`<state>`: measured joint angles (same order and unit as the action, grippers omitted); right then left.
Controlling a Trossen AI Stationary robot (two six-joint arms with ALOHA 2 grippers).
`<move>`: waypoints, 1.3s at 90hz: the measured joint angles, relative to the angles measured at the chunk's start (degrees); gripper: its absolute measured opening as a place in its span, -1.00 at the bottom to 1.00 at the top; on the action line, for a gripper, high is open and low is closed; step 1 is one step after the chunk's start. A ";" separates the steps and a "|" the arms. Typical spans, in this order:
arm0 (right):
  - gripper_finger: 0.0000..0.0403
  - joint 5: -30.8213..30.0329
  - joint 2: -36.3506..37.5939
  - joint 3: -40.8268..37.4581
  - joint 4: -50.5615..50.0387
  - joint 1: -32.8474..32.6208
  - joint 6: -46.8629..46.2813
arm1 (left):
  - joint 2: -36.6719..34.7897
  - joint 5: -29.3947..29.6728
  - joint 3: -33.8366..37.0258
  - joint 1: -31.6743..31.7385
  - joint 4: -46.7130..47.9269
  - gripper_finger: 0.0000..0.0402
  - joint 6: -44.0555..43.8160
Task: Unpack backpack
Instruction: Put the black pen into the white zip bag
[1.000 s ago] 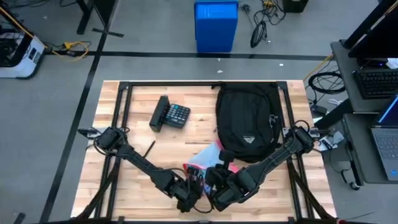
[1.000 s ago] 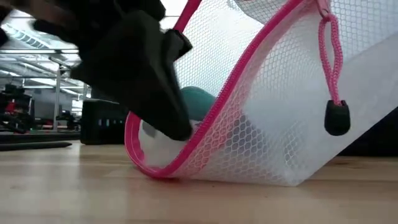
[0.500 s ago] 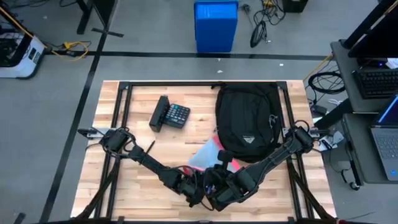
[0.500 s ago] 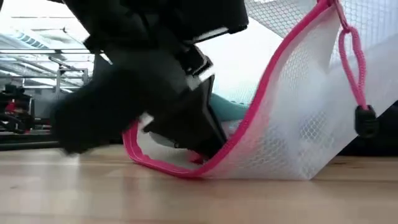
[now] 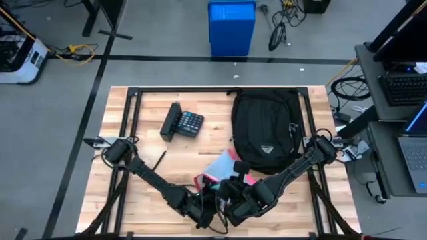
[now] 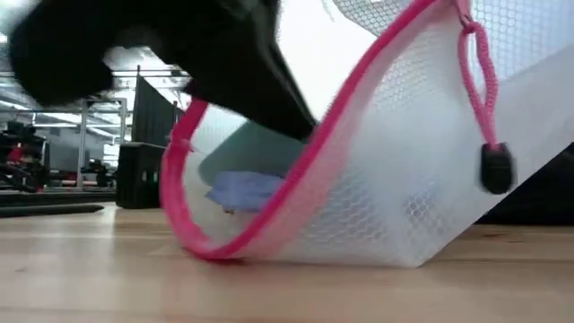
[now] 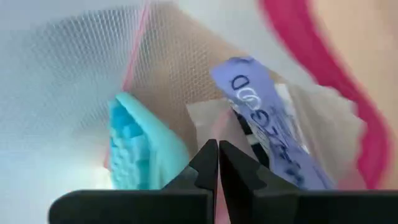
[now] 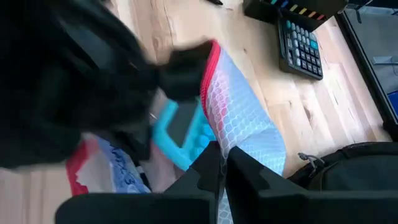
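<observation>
Wooden table (image 5: 150, 183) with a black frame along its edges. The backpack (image 5: 265, 130) lies flat toward the far right corner. A black calculator (image 5: 183, 123) lies to its left, near the far edge. A white mesh pouch (image 5: 223, 165) with pink trim rests on the boards toward the near edge.

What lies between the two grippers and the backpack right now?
The pink-trimmed mesh pouch lies on the table between both grippers and the backpack. The right gripper is shut on the pouch's mesh edge; the left gripper, fingers together, reaches into its opening, toward a teal item.
</observation>
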<state>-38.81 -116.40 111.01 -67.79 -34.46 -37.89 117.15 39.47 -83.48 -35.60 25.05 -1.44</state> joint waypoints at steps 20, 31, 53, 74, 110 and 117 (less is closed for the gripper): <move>-1.00 0.09 0.00 0.01 -0.01 -0.02 0.05 | -6.71 0.03 -0.09 -4.56 12.94 -0.98 -11.31; -1.00 0.11 0.00 0.01 -0.06 -0.02 0.03 | -8.98 -0.72 -0.05 -6.58 29.59 -0.98 -31.91; -1.00 0.11 0.00 0.01 -0.08 -0.04 0.24 | -9.54 -8.67 1.20 -8.79 59.42 -0.98 -76.77; -1.00 0.04 0.00 0.01 -0.16 -0.15 0.68 | -10.39 -12.97 9.60 -8.30 64.13 -0.98 -87.75; -1.00 0.08 0.00 0.01 -0.59 -0.52 1.12 | -10.59 -19.75 20.50 -4.67 64.43 -0.98 -90.73; -1.00 0.07 0.00 0.01 -0.56 -0.52 1.10 | -10.59 -22.94 19.53 -3.96 64.79 -0.98 -92.59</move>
<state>-38.74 -116.40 111.02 -68.35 -34.98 -36.80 106.56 16.54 -63.96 -39.55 89.85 -94.03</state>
